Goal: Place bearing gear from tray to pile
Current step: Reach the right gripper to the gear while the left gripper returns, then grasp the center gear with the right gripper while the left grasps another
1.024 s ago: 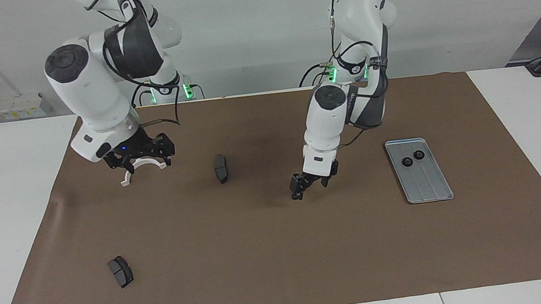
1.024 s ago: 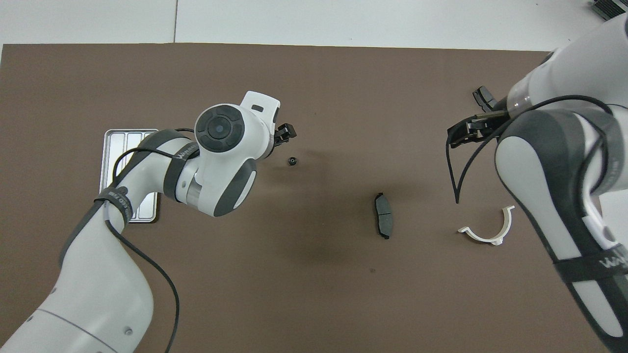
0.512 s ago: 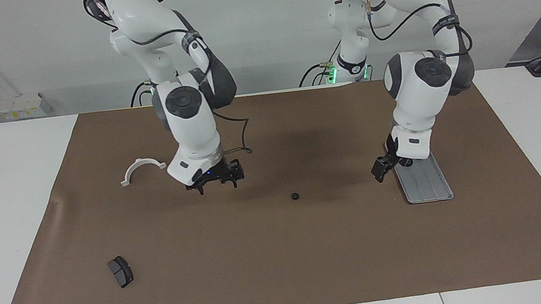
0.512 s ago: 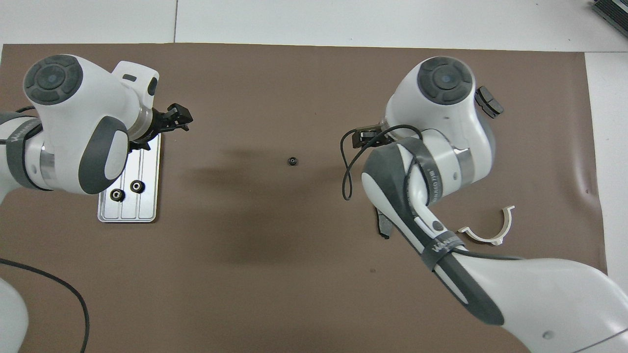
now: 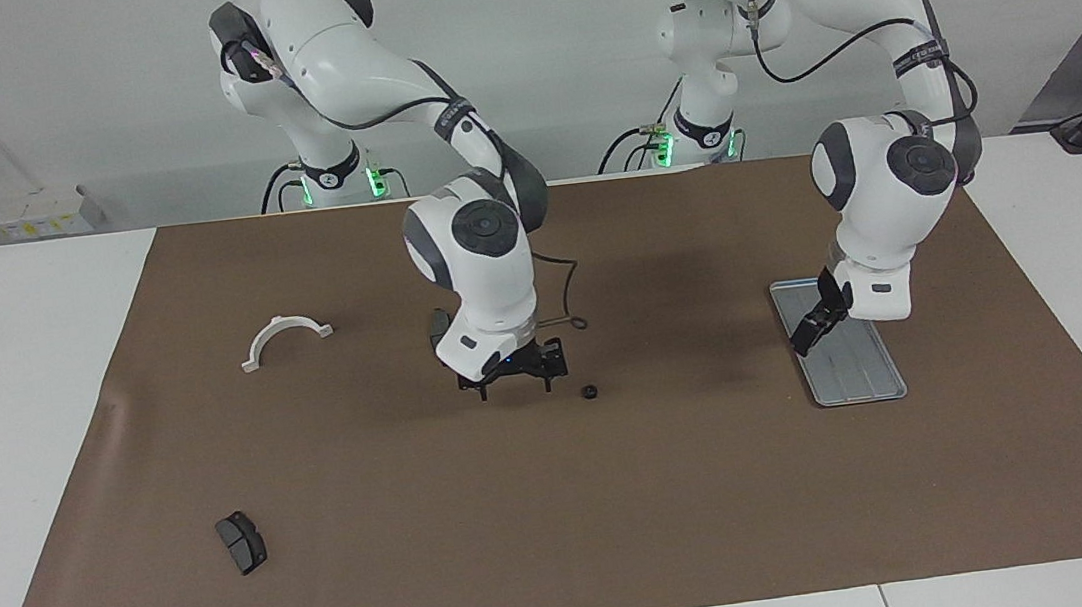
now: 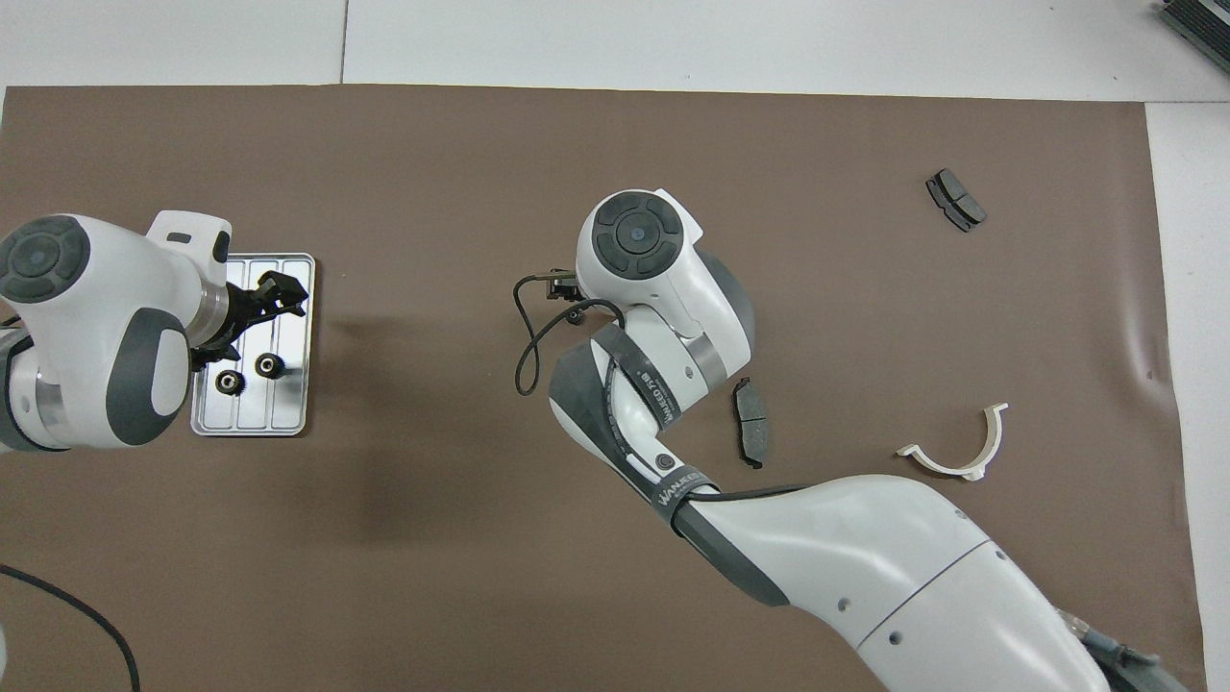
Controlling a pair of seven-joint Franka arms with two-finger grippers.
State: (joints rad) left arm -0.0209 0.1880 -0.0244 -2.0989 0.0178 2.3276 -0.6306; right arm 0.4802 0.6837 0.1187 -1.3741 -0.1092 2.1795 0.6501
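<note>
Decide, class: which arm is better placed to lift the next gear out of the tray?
The left. Its open hand is already over the tray, where two gears lie. The right hand is over the mat beside the lone gear in the middle.

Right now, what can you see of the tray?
The tray is flat, silver-grey and metallic-looking, rectangular with rounded corners, a raised rim and lengthwise ridges. It lies flat on the brown mat at the left arm's end of the table. Two small black gears sit in its end nearer the robots. The left gripper hangs over it.
</note>
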